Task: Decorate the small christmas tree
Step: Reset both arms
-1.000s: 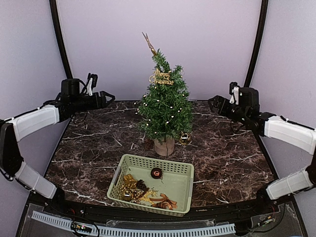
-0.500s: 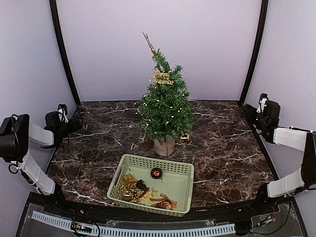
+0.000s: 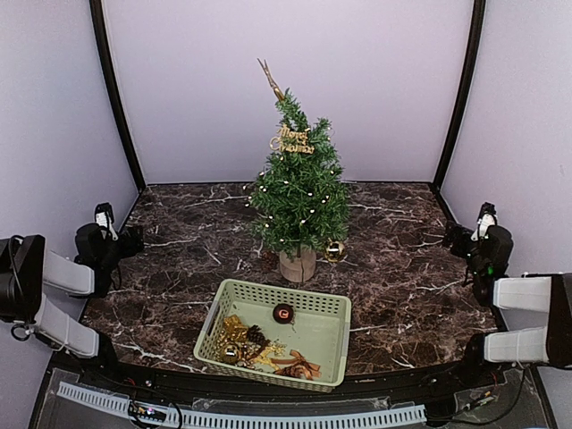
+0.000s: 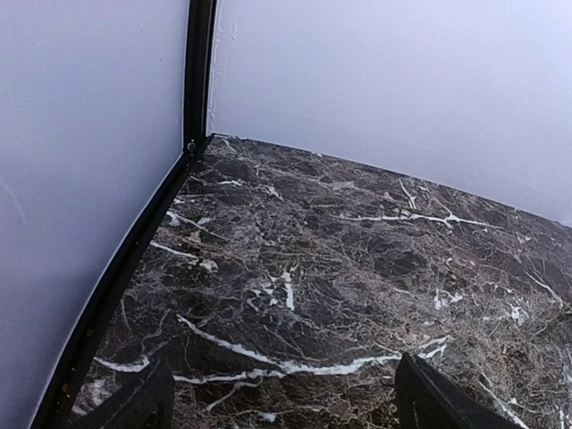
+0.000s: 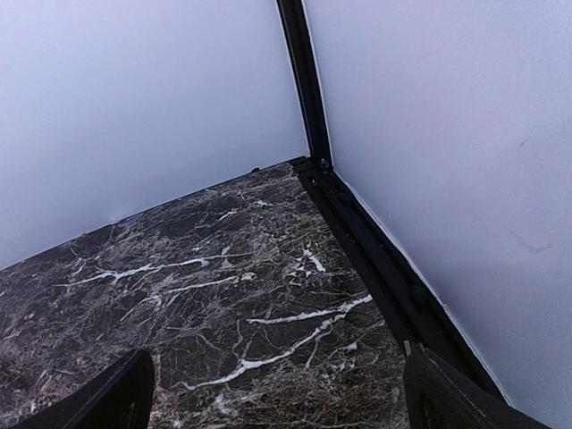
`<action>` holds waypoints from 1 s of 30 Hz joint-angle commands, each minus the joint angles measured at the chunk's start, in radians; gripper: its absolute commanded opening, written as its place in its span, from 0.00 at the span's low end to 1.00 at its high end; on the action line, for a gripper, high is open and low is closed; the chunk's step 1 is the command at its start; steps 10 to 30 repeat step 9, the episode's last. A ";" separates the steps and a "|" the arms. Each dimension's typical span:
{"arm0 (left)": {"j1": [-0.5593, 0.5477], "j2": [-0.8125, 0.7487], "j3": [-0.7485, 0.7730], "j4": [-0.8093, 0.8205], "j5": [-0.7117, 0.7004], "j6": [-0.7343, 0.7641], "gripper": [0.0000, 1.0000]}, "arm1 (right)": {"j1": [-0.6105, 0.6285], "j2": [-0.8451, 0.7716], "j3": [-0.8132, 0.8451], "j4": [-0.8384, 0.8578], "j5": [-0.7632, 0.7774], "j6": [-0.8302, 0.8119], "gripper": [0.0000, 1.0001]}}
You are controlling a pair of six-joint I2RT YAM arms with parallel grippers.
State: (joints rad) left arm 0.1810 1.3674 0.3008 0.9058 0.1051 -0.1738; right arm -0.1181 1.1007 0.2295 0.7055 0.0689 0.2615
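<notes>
The small christmas tree [image 3: 299, 192] stands upright on its wooden base at the middle back of the table. It carries a gold "Merry Christmas" sign [image 3: 293, 140], a gold topper [image 3: 268, 79], a string of small lights and a gold bauble [image 3: 335, 251] low on its right side. My left gripper [image 3: 128, 239] is drawn back low at the table's left edge, open and empty [image 4: 286, 407]. At the right edge my right gripper [image 3: 454, 237] is likewise open and empty [image 5: 281, 398]. Both wrist views show only bare marble between the fingertips.
A pale green basket [image 3: 344, 349] sits in front of the tree. It holds a red bauble [image 3: 283, 313], gold ornaments [image 3: 234, 338] and a brown bow [image 3: 299, 365]. Black frame posts and lilac walls enclose the dark marble table [image 3: 179, 268].
Both arms have pulled back from their raised, extended poses beside the tree and come down to the table's left and right edges. The tree and basket have not moved.
</notes>
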 commanded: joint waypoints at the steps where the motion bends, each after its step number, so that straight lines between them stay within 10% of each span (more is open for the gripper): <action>1: -0.014 0.033 0.019 0.071 -0.004 0.048 0.88 | -0.005 0.031 -0.003 0.151 0.035 -0.025 0.99; 30: -0.016 0.035 -0.007 0.121 -0.011 0.067 0.90 | -0.005 0.060 -0.007 0.172 0.066 -0.045 0.99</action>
